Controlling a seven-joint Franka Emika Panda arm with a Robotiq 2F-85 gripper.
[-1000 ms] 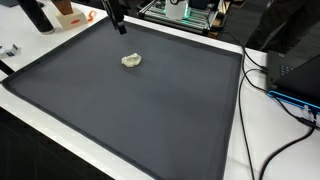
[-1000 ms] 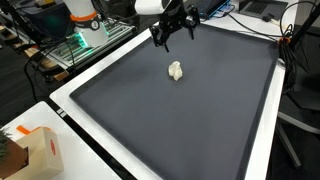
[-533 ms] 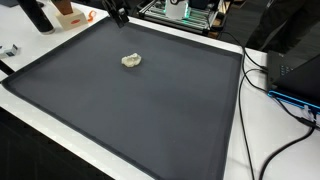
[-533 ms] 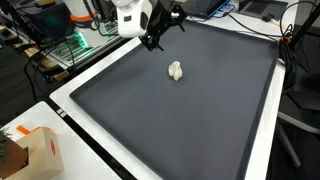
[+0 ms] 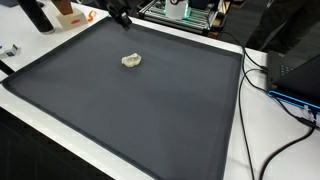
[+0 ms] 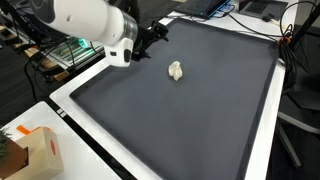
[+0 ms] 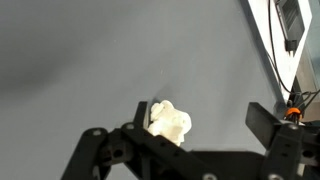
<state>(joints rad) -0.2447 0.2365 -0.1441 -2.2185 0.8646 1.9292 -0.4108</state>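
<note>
hand (image 6: 156,33): wide, empty, has swung back toward mat (image 6: 200,125) edge | lump (image 6: 176,71): untouched, unmoved | reading: hand well apart from lump, no grasp begun

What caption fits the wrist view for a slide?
Open gripper above a dark grey mat, with a small pale crumpled lump lying on the mat below it.

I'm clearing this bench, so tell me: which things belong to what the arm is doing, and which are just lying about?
In hand:
- gripper, open, above the mat's far edge
- crumpled pale lump, nearest to it, not touched
- dark mat that the lump lies on

Lying about, off the mat:
- cardboard box
- cables
</note>
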